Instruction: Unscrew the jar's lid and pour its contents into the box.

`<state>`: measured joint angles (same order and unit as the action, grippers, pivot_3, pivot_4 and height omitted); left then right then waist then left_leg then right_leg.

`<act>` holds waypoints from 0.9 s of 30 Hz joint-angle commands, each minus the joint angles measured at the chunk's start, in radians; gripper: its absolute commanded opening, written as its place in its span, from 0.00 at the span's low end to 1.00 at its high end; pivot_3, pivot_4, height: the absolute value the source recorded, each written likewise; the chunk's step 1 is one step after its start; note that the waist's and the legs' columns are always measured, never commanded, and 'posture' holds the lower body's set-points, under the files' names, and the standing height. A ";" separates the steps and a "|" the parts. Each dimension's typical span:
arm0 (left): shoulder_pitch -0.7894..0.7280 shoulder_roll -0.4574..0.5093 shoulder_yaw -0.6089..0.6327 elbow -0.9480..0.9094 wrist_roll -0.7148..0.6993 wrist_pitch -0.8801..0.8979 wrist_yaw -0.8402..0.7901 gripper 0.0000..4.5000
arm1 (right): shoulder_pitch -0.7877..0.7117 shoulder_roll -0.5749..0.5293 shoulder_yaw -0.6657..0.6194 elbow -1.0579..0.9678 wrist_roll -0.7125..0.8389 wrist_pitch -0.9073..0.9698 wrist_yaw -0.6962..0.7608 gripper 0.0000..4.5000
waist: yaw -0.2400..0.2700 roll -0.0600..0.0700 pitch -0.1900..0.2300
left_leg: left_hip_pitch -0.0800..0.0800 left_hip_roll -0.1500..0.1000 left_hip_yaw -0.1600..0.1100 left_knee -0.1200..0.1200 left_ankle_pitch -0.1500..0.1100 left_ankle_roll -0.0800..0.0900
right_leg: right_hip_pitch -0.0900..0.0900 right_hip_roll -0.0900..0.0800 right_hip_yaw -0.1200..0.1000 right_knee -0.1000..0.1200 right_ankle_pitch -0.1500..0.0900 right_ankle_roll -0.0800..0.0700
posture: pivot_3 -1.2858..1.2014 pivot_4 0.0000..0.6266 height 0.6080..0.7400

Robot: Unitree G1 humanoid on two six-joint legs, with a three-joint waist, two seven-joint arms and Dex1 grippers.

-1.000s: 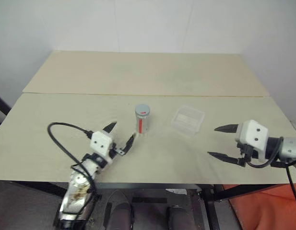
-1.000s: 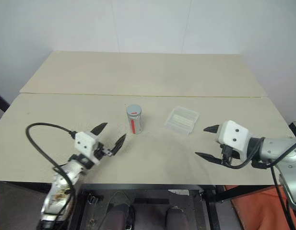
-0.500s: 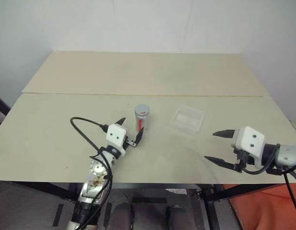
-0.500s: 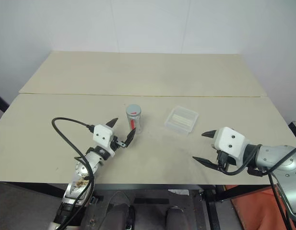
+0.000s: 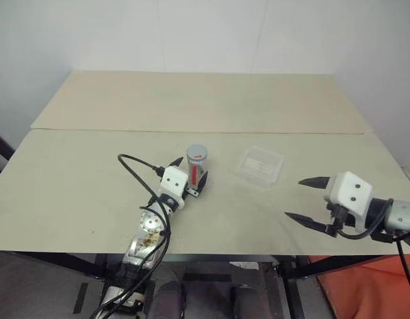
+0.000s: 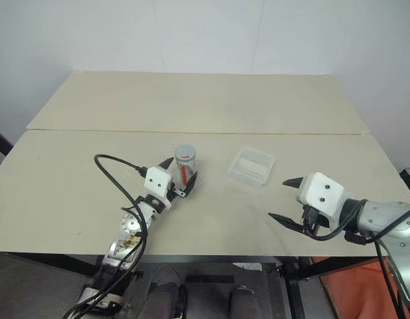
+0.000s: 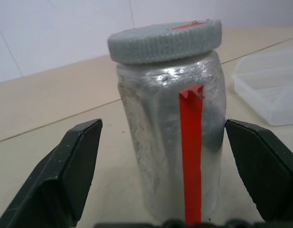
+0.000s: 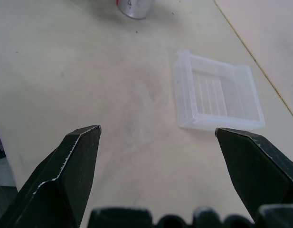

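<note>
Jar (image 7: 172, 137) stands between our wide-open left gripper's (image 5: 189, 178) fingers, lid (image 7: 164, 41) on; our right gripper (image 5: 307, 200) gapes near the box (image 5: 260, 166).

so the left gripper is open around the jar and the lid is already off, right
Not quite: the lid is on the jar, as the left wrist view shows. The rest holds: the left gripper is open, one finger at either side of the jar.

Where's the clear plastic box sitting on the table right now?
The shallow clear plastic box sits on the pale wooden table, just right of the upright silvery jar with the red stripe and ahead of the right gripper.
</note>
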<state>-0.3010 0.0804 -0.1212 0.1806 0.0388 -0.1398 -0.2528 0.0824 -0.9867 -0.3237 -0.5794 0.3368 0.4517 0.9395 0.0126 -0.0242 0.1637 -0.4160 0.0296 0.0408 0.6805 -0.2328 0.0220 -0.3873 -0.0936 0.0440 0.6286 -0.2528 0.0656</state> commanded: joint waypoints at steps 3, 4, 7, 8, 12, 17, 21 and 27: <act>-0.046 -0.057 0.009 0.064 0.024 -0.069 0.095 0.99 | -0.019 -0.012 -0.044 -0.008 -0.006 -0.005 -0.014 1.00 | 0.000 0.000 0.000 | 0.000 0.000 0.000 0.000 0.000 0.000 | 0.000 0.000 0.000 0.001 0.000 0.000 | 0.52 0.24 1.00; -0.048 -0.066 0.013 0.071 0.022 -0.078 0.107 0.99 | -0.017 -0.012 -0.041 -0.010 -0.008 -0.006 -0.014 1.00 | 0.000 0.000 0.000 | 0.000 0.000 0.000 0.000 0.000 0.000 | 0.000 0.000 0.000 0.001 0.000 0.000 | 0.52 0.24 1.00; -0.050 -0.088 0.017 0.085 0.015 -0.109 0.126 0.99 | -0.011 -0.012 -0.036 -0.014 -0.014 -0.010 -0.013 1.00 | -0.001 0.000 0.000 | 0.000 0.000 0.000 0.000 0.000 0.000 | 0.000 0.000 0.000 0.000 0.000 0.000 | 0.52 0.24 1.00; -0.048 -0.093 0.015 0.086 0.013 -0.115 0.127 0.99 | -0.009 -0.012 -0.037 -0.014 -0.014 -0.010 -0.011 1.00 | -0.001 0.000 0.000 | 0.000 0.000 0.000 0.000 0.000 0.000 | 0.000 0.000 0.000 0.000 0.000 0.000 | 0.52 0.24 1.00; -0.043 -0.104 0.012 0.087 0.021 -0.133 0.148 0.99 | -0.008 -0.013 -0.042 -0.014 -0.019 -0.009 -0.010 1.00 | -0.001 0.000 0.000 | 0.000 0.000 0.000 0.000 0.000 0.000 | 0.000 0.000 0.000 0.000 0.000 0.000 | 0.52 0.24 1.00; -0.050 -0.109 0.011 0.090 0.024 -0.138 0.162 0.99 | -0.006 -0.012 -0.039 -0.014 -0.026 -0.009 -0.011 1.00 | -0.001 0.000 0.000 | 0.000 0.000 0.000 0.000 0.000 0.000 | 0.000 0.000 0.000 0.000 0.000 0.000 | 0.52 0.24 1.00; -0.047 -0.118 0.017 0.074 0.023 -0.104 0.183 0.86 | 0.002 -0.012 -0.035 -0.015 -0.034 -0.012 -0.011 1.00 | -0.001 0.000 0.000 | 0.000 0.000 0.000 0.000 0.000 0.000 | 0.000 0.000 0.000 0.000 0.000 0.000 | 0.52 0.24 1.00; -0.017 -0.121 -0.007 0.041 0.030 -0.087 0.177 0.43 | -0.002 -0.003 -0.024 -0.014 -0.046 -0.012 -0.019 1.00 | -0.001 0.000 0.000 | 0.000 0.000 0.000 0.000 0.000 0.000 | 0.000 0.000 0.000 0.000 0.000 0.000 | 0.52 0.24 1.00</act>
<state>-0.3235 -0.0336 -0.1165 0.2670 0.0595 -0.2284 -0.0775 0.0878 -0.9872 -0.3289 -0.5742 0.2950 0.4516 0.9327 0.0118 -0.0243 0.1638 -0.4159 0.0296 0.0407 0.6805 -0.2328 0.0220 -0.3874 -0.0933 0.0440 0.6289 -0.2527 0.0658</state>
